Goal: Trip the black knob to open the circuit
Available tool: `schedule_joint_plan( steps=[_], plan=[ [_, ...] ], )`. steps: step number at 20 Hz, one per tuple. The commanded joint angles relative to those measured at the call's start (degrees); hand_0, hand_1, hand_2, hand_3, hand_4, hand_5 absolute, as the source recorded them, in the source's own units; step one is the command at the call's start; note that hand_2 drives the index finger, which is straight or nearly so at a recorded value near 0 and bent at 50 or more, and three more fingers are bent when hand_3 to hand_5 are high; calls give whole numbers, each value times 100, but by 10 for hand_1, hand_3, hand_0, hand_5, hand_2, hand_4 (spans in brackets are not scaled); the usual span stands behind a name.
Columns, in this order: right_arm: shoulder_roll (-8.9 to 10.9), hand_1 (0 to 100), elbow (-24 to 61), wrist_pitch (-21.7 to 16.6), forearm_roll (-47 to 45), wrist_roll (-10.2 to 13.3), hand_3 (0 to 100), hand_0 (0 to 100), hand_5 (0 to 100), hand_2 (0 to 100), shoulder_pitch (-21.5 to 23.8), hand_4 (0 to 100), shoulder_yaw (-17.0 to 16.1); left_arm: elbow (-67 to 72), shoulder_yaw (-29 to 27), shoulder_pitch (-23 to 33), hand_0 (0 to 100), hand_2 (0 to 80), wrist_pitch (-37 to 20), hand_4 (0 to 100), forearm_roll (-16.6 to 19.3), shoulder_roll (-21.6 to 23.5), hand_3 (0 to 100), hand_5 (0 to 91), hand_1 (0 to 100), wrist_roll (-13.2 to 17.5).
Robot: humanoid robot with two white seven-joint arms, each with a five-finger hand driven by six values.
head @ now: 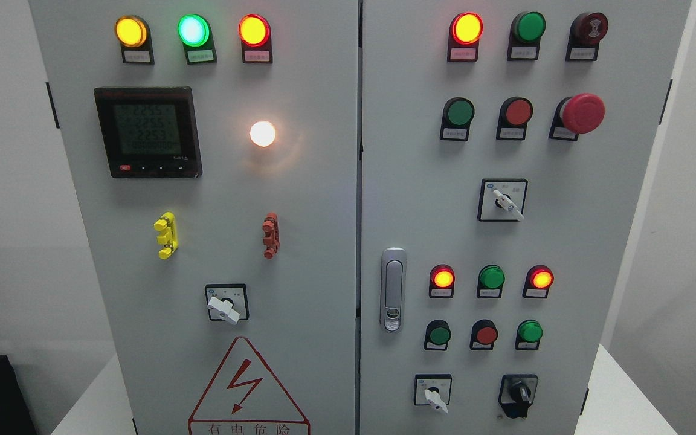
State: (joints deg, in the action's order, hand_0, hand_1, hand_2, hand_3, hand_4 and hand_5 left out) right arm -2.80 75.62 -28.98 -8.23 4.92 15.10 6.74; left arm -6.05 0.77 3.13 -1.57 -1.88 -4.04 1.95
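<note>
The black rotary knob [520,394] sits at the lower right of the grey control cabinet's right door [583,241], its handle standing roughly upright on a black plate. A white-handled selector switch [434,396] is just left of it. Neither of my hands shows anywhere in the head view.
Above the knob are rows of lit red lamps [443,278], green buttons [491,277] and a red mushroom stop button [582,113]. A door latch [393,290] stands by the centre seam. The left door carries a meter [147,132], a lit white lamp [263,133] and a white selector [225,309].
</note>
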Motion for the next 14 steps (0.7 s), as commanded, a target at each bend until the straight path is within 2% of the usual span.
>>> schedule_joint_plan(
  steps=[1,14],
  plan=[
    [8,785,286,6,-3,18,1000,487,870,0,-8,955,-33,-1,-7,-14,120,0,-10,0,-14,-9,0,0,389,-1],
    [-45,800,1085,401,15,9,1000,513,872,0,1,961,-200,-1,-7,-14,120,0,-10,0,-14,-9,0,0,389,-1]
  ],
)
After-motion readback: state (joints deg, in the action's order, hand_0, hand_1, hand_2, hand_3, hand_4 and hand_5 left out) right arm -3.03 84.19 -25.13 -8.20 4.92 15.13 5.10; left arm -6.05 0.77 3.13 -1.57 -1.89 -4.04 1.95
